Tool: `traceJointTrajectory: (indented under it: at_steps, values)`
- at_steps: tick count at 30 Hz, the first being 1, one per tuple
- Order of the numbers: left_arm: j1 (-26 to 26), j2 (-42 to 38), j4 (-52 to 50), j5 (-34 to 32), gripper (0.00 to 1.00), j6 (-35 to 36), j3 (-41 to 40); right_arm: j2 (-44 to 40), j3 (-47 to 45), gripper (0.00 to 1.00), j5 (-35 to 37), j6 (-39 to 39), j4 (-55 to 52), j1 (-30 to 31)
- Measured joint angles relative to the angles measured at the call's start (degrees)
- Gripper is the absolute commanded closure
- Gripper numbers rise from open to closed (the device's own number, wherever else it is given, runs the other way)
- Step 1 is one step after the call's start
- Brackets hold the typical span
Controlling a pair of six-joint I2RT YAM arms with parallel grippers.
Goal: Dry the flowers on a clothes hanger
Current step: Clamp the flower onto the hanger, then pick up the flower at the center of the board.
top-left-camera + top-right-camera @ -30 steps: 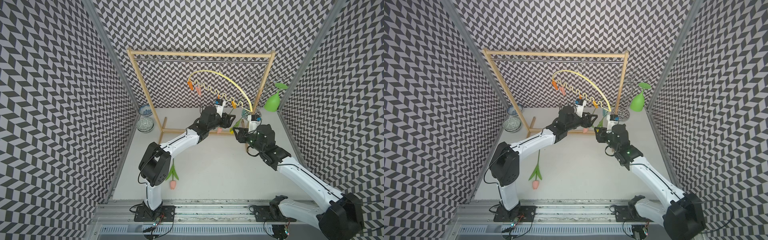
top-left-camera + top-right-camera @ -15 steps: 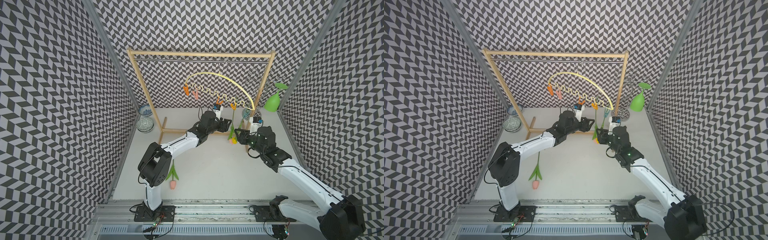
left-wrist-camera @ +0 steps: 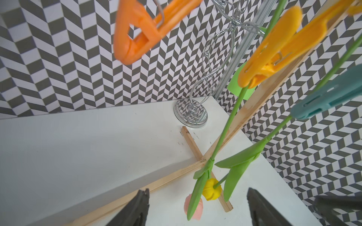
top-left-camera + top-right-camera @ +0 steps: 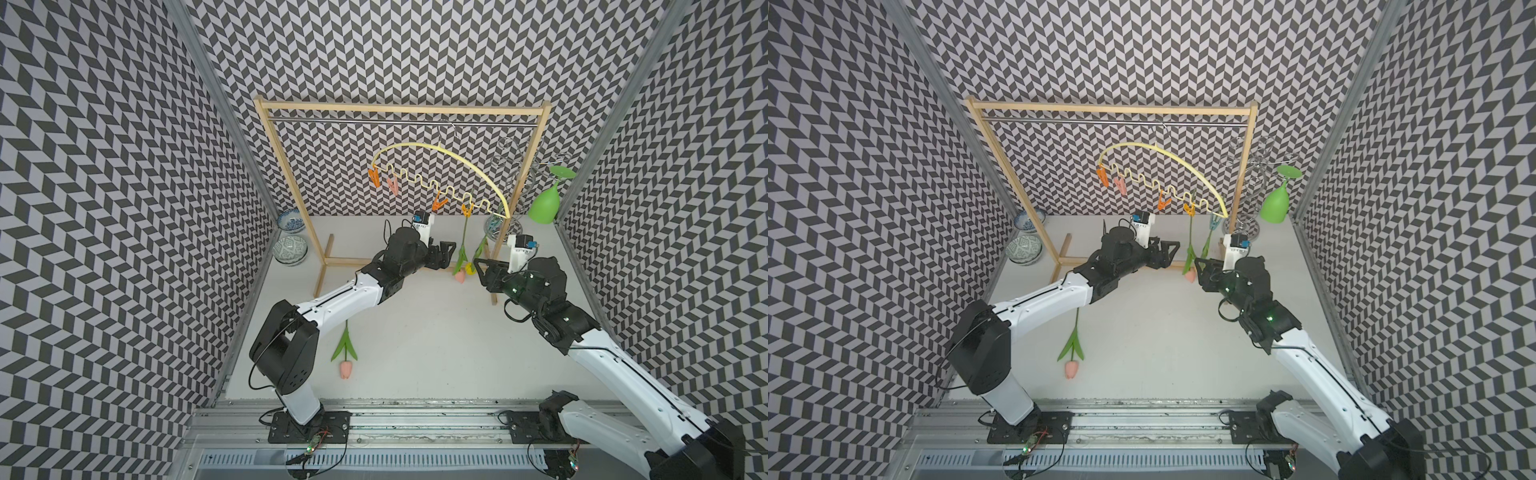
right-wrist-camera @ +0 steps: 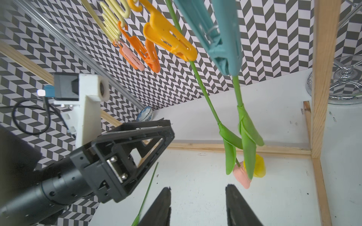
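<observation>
We note: left hand (image 4: 448, 254) spread, empty; right hand (image 4: 478, 272) spread, empty, flanking hung blooms. On clothes hanger (image 4: 440, 146), yellow clothespin (image 4: 467, 210) pinches pink tulip (image 4: 459, 276), teal clothespin (image 4: 1214, 223) pinches yellow tulip (image 4: 470, 269). Second pink tulip (image 4: 345, 369) on bench (image 4: 415, 332), stem under left arm (image 4: 340, 299). Rack post (image 4: 528, 166), wire stand (image 4: 503, 160), green glass (image 4: 544, 203) crowd behind.

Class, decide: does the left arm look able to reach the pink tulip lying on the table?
Probably yes: the left pincer is open and empty, and that pink tulip lies free near the arm's base.
</observation>
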Motion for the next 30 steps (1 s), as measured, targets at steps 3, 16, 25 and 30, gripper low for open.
traceJointTrajectory:
  at_steps: [3, 16, 25, 30]
  values:
    - [0.5, -5.4, -1.1, -2.2, 0.14, -0.2, -4.5, -0.7, 2.2, 0.47, -0.8, -0.5, -4.0, 0.0]
    - [19.3, -29.0, -3.4, -10.6, 0.09, -12.2, -35.1, -2.4, 13.2, 0.45, -1.3, -2.4, -11.4, 9.1]
    - [29.8, -26.4, -0.8, -9.2, 0.09, -19.6, -47.6, 8.6, 15.7, 0.47, 7.0, -1.7, -7.3, 28.9]
    - [32.3, -24.2, -1.8, -9.2, 0.08, -19.8, -46.2, 21.0, 15.6, 0.48, 9.4, -0.7, -2.1, 33.6]
